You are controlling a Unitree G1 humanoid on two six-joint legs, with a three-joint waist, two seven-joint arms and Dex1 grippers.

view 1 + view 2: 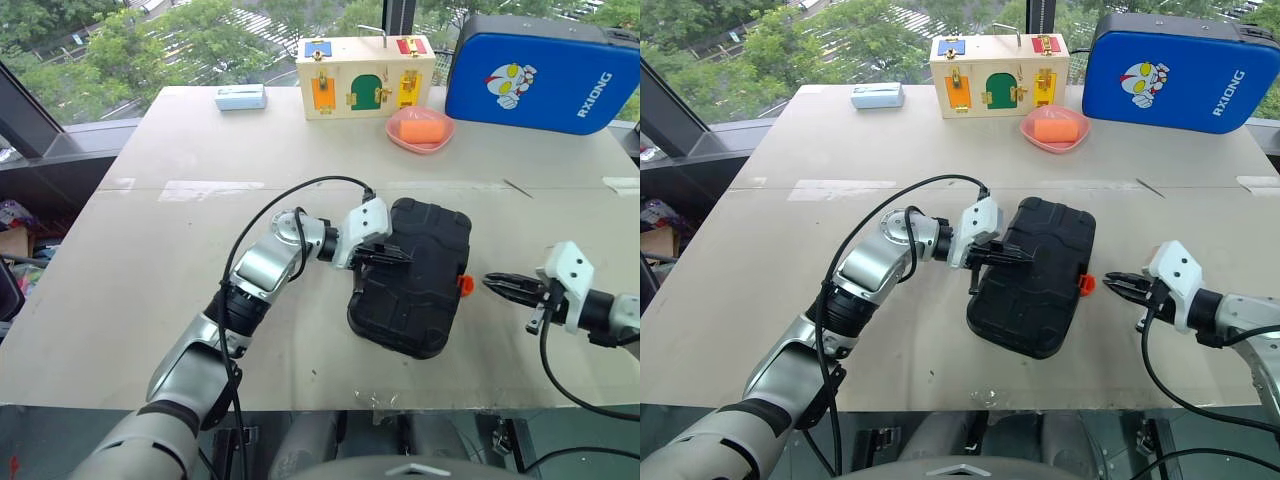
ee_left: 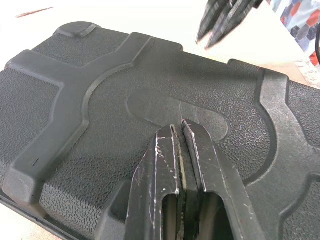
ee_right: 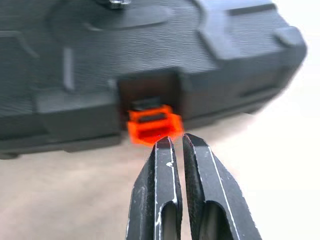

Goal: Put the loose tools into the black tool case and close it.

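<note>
The black tool case (image 1: pixel 425 300) lies shut on the table, lid up, with its orange latch (image 1: pixel 465 284) sticking out on the right side. My left gripper (image 1: pixel 405 257) is shut and its tips rest on the textured lid (image 2: pixel 100 100) near its middle. My right gripper (image 1: pixel 490 282) is slightly open and hovers just right of the latch (image 3: pixel 152 127), close to it but apart. The right gripper's fingers (image 2: pixel 225 20) also show beyond the case in the left wrist view. The loose tools are out of view.
At the table's far side stand a blue padded case (image 1: pixel 540 70), a wooden lock box (image 1: pixel 365 75), a pink bowl (image 1: pixel 397 135) holding an orange block, and a small pale blue box (image 1: pixel 240 97). The table's front edge (image 1: pixel 300 405) runs just below the tool case.
</note>
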